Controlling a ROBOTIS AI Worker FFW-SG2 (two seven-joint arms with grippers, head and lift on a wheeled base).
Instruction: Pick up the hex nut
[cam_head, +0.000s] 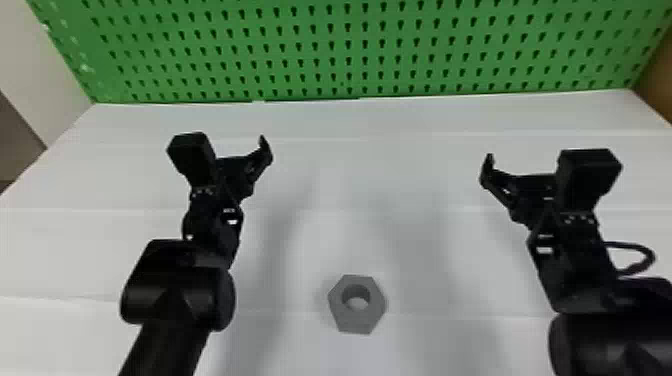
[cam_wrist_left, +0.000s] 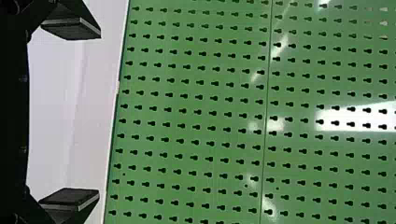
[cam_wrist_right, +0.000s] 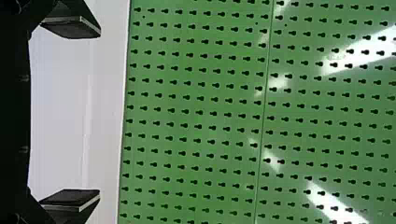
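The grey hex nut (cam_head: 344, 316) lies flat on the white table, its round hole facing up, near the front and about midway between the two arms. My left gripper (cam_head: 245, 150) is held above the table, farther back and to the left of the nut; in the left wrist view the left gripper (cam_wrist_left: 70, 114) has its fingers wide apart with nothing between them. Back and to the right of the nut is my right gripper (cam_head: 510, 167), and in the right wrist view the right gripper (cam_wrist_right: 70, 114) likewise stands open and holds nothing.
A green pegboard (cam_head: 350, 50) rises along the back edge of the white table (cam_head: 360, 165). At the far right stands a brown panel (cam_head: 659, 75). A cable (cam_head: 642, 247) loops out from the right arm.
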